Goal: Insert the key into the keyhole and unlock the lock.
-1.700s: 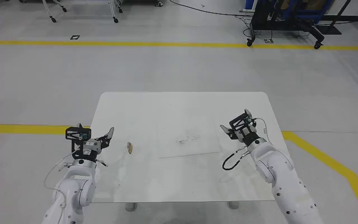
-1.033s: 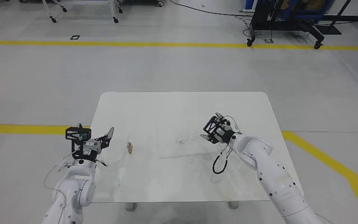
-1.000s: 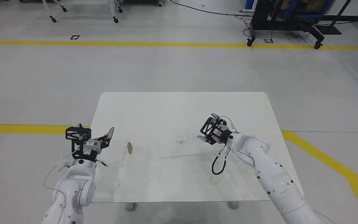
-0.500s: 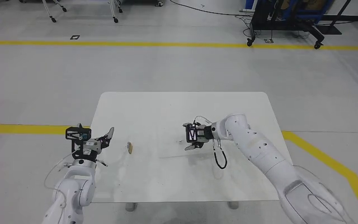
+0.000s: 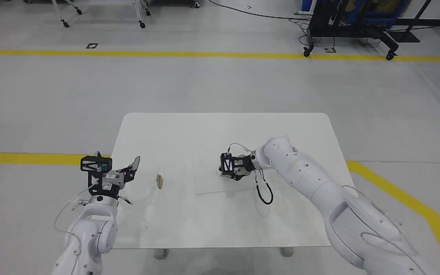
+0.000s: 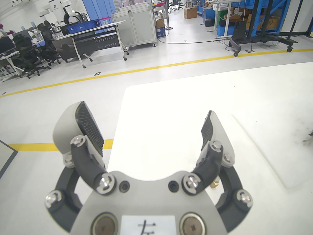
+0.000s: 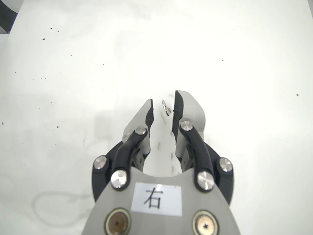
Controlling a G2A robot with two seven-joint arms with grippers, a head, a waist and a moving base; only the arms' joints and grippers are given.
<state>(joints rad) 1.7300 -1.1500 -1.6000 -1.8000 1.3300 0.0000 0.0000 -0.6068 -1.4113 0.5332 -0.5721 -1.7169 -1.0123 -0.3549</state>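
A small silver key [image 7: 166, 109] lies on the white table [image 5: 179, 137], between the fingers of my right gripper [image 7: 163, 99]. That gripper is open by a narrow gap, and the key sits close to one pad without being pinched. From above, the right gripper [image 5: 225, 167] is down at the table's middle and covers the key. A small brass lock [image 5: 159, 181] lies near the table's left side. My left gripper [image 5: 128, 171] stands wide open just left of the lock, holding nothing. In the left wrist view a bit of the brass lock [image 6: 215, 184] peeks out under the left gripper [image 6: 149, 121].
A thin white mat [image 5: 237, 182] lies flat on the middle of the table; its edge [image 6: 256, 152] runs to the right of the left gripper. A black cable [image 5: 263, 194] loops from the right wrist over the table. Floor surrounds the table on every side.
The right arm has swung from the table's right side to its middle and come down around the key. The left arm and the lock have not moved.
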